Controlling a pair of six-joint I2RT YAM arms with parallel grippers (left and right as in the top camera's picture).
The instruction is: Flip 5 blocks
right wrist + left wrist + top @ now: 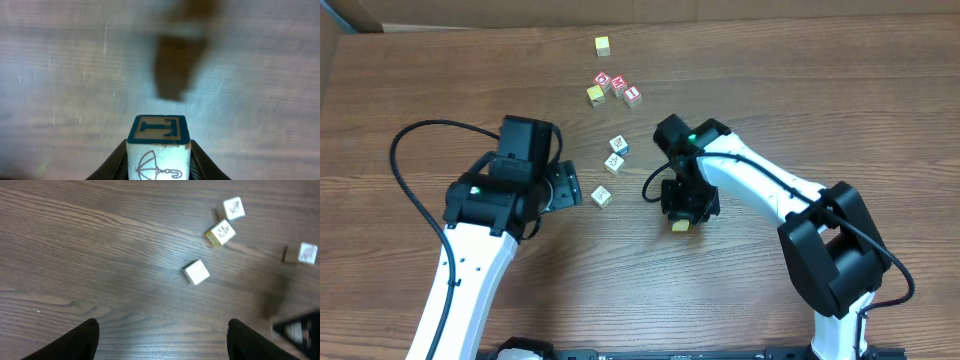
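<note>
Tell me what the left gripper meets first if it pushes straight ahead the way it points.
Probably the lone cream block just ahead of its open fingers; depth is unclear.

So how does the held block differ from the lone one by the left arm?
The held block is pinched in the right gripper; the lone block lies free on the table. Blue face and umbrella on the held block; faint drawing on the lone block. Both pale cubes.
</note>
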